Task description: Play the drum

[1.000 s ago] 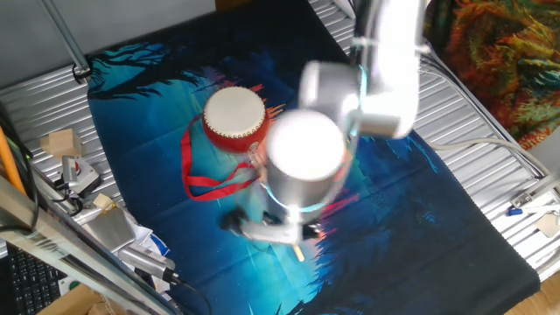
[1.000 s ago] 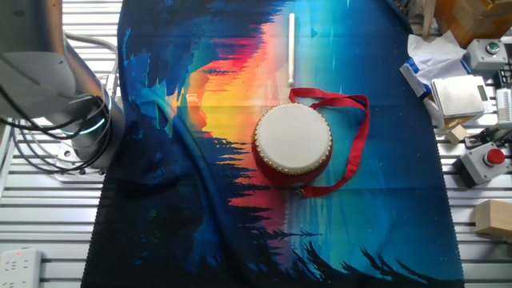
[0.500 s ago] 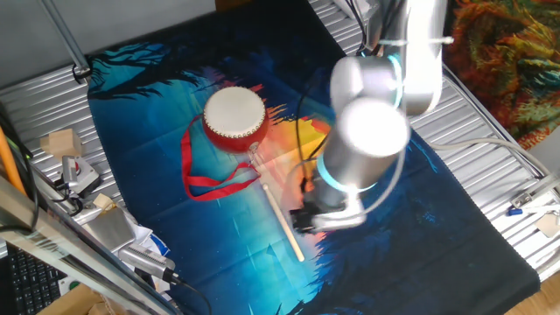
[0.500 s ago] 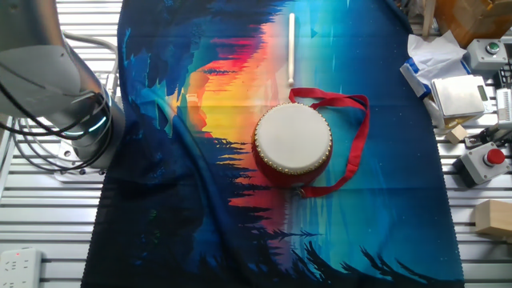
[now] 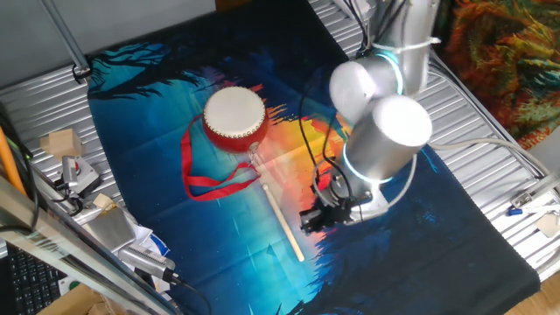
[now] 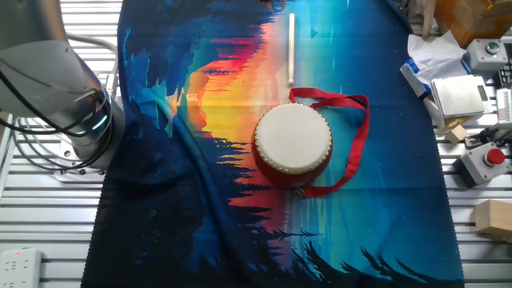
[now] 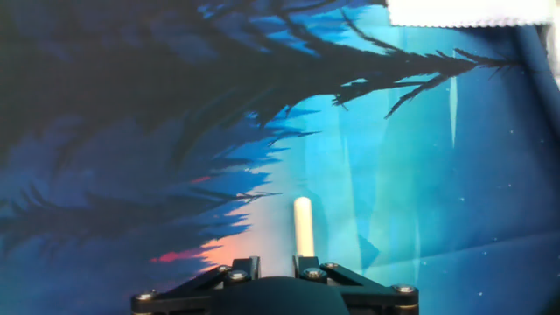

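Note:
The drum (image 5: 234, 117), with a cream skin and red sides, sits on the printed cloth, and its red ribbon strap (image 5: 199, 184) trails toward the front left. It also shows in the other fixed view (image 6: 293, 141). A thin pale wooden stick (image 5: 278, 213) lies on the cloth, running from the drum toward the front. My gripper (image 5: 318, 218) hangs low over the cloth just right of the stick's near end, well away from the drum. In the hand view the gripper (image 7: 276, 262) stands open and empty, with the stick's rounded end (image 7: 303, 223) just ahead of the right finger.
The silver arm (image 5: 381, 131) fills the right middle of the cloth. Wooden blocks (image 5: 61, 142), tools and cables lie along the left edge. Boxes and a red button unit (image 6: 480, 160) sit beside the cloth. A white edge (image 7: 464, 10) shows at the hand view's top right.
The arm has swung right and away from the drum, uncovering the stick. The hand has dropped beside the stick's near end. Drum and stick have not moved.

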### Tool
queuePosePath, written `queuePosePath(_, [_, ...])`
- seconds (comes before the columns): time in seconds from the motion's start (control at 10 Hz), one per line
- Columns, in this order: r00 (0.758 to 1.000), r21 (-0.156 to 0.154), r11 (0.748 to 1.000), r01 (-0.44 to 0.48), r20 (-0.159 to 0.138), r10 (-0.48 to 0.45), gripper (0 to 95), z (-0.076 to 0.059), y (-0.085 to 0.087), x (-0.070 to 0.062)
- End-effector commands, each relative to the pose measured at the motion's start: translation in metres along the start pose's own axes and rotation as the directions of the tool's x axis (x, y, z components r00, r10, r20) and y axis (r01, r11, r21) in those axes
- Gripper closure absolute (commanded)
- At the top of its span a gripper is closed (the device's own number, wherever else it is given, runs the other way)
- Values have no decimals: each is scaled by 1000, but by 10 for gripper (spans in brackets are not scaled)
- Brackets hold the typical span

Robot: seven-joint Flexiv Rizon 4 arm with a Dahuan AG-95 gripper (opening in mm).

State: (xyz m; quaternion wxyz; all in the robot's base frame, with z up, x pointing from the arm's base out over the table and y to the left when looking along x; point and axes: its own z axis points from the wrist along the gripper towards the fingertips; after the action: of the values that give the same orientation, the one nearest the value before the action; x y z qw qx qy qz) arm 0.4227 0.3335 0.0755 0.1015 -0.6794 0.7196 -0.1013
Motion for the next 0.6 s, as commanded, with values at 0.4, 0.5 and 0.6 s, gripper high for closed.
queuePosePath(0.4, [999,-77,996,37,-13,-38,760,-5,-51,7])
queuePosePath(0.5, [999,-80,995,51,-8,-52,760,4,-51,8])
queuePosePath(0.6, [999,-80,995,53,-7,-54,760,8,-50,8])
